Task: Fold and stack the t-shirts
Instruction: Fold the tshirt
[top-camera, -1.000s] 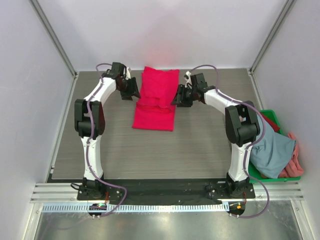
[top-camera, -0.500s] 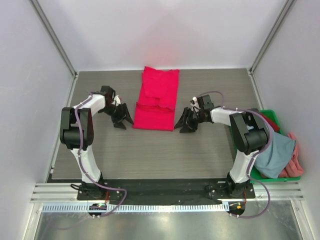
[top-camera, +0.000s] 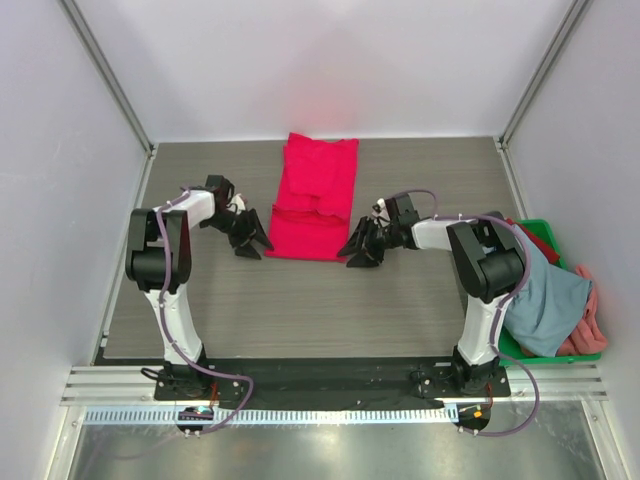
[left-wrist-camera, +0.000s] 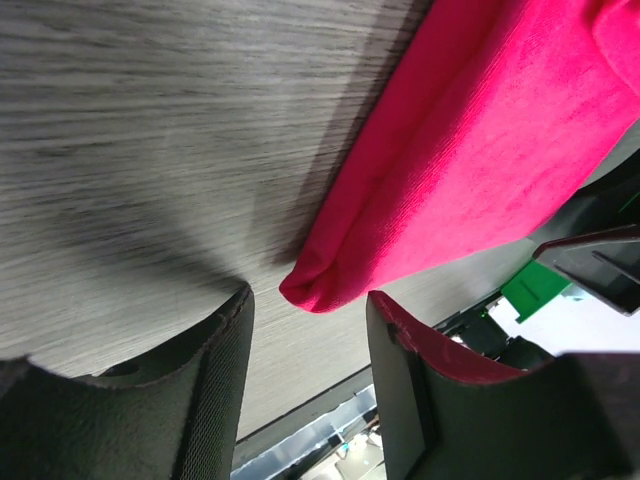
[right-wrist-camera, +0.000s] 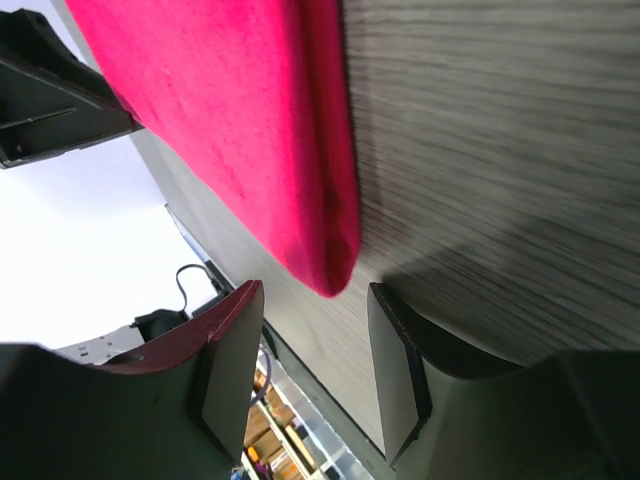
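A bright crimson-red t-shirt (top-camera: 315, 200) lies folded into a long strip at the table's back centre. My left gripper (top-camera: 256, 238) is open and empty, low on the table just left of the shirt's near-left corner (left-wrist-camera: 315, 285). My right gripper (top-camera: 352, 250) is open and empty, low at the shirt's near-right corner (right-wrist-camera: 332, 270). In both wrist views the cloth corner lies just ahead of the open jaws, apart from the fingers. Grey-blue (top-camera: 545, 300), salmon-pink (top-camera: 592, 320) and red (top-camera: 540, 243) t-shirts lie heaped in the crate at right.
A green plastic crate (top-camera: 520, 350) sits off the table's right edge beside the right arm. The wood-grain table (top-camera: 300, 310) is walled by white panels at the left, back and right.
Both grippers came down from beside the shirt's middle to its near corners, then edged inward toward the cloth. The shirt lies as before.
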